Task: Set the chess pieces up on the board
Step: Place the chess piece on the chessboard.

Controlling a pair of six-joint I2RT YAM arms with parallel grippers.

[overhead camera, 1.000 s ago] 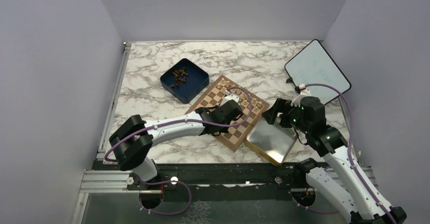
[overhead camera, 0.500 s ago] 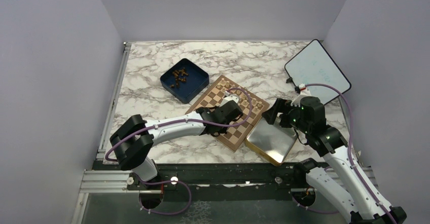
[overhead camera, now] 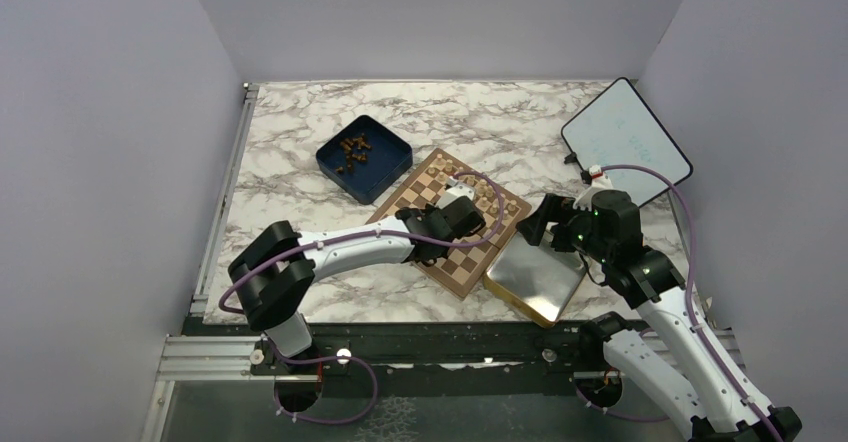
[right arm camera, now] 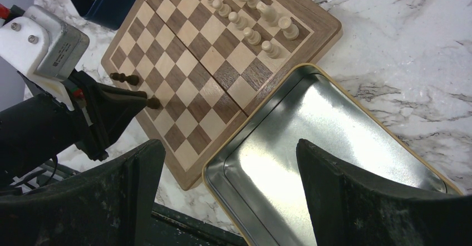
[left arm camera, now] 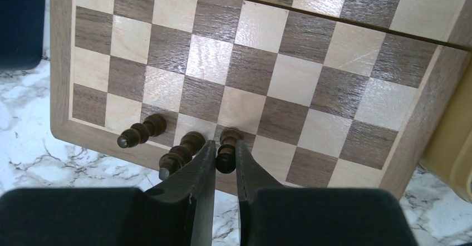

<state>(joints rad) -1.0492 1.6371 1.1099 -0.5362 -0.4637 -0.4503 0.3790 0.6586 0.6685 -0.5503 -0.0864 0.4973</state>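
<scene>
chess piece (left arm camera: 226, 146) — in left end effector (left arm camera: 225, 150)

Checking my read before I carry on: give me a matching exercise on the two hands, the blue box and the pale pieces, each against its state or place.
1 left hand
2 right hand
3 blue box
4 pale pieces

A in rows along one board edge
B closed on a dark piece
C open above the metal tray
D holds loose dark pieces

Pairs: 1-B, 2-C, 3-D, 4-A

Bare board (right arm camera: 189, 73) between dark pieces (right arm camera: 125, 79), pale chessmen (right arm camera: 253, 35)
</scene>
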